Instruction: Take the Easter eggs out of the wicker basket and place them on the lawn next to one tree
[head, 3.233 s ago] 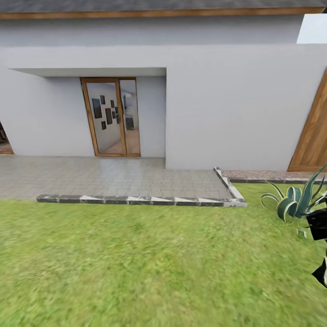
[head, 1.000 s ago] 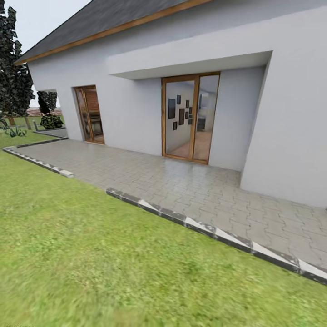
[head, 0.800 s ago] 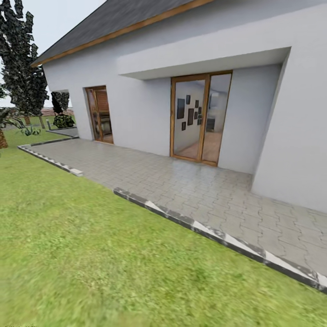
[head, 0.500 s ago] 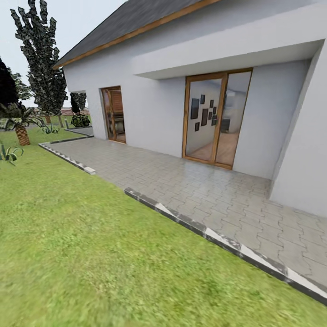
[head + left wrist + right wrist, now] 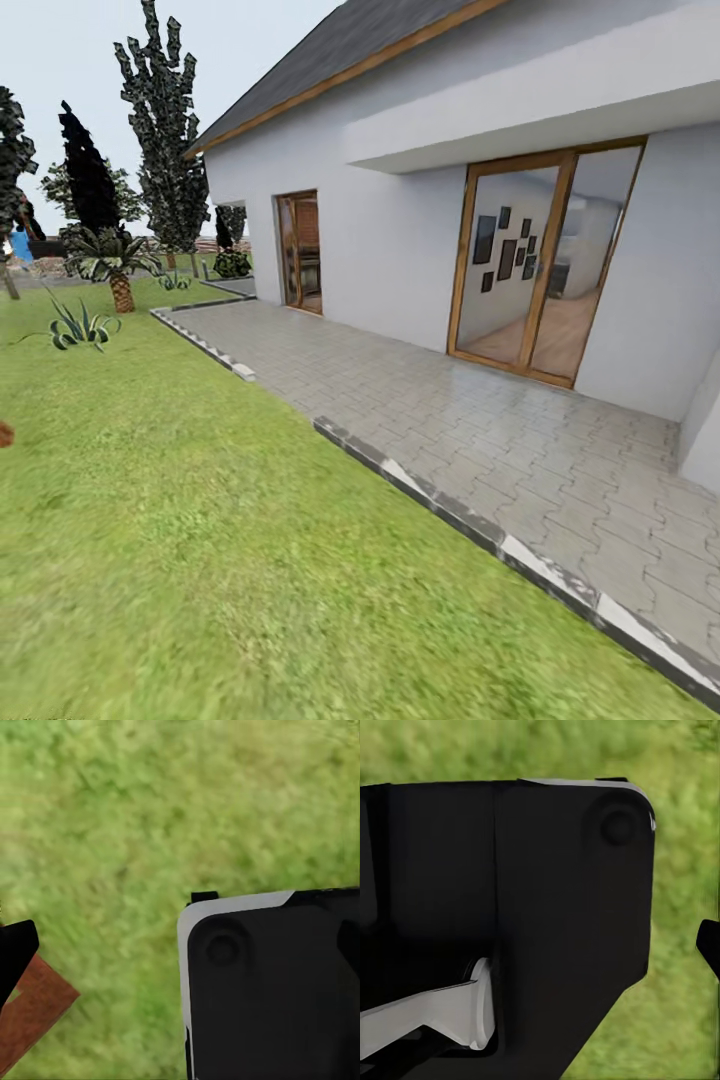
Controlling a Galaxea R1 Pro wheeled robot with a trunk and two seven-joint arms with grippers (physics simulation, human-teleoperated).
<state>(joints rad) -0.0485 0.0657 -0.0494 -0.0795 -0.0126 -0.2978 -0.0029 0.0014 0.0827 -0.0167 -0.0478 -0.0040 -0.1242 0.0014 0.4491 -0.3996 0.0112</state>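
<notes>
Tool fingers barely peek in at both wrist views' edges, open or closed I cannot tell, above the flat bright green lawn (image 5: pixel 200 560); grey paving stones (image 5: pixel 480 430) at three o'clock.

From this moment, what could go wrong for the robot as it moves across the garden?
1. The raised stone curb edging the grey paving runs close beside the robot's patch of lawn; drifting that way might catch a wheel.
2. The spiky plant and short palm stand ahead on the grass and may block the way.
3. The basket and eggs are not in sight, so the search may take longer.
</notes>
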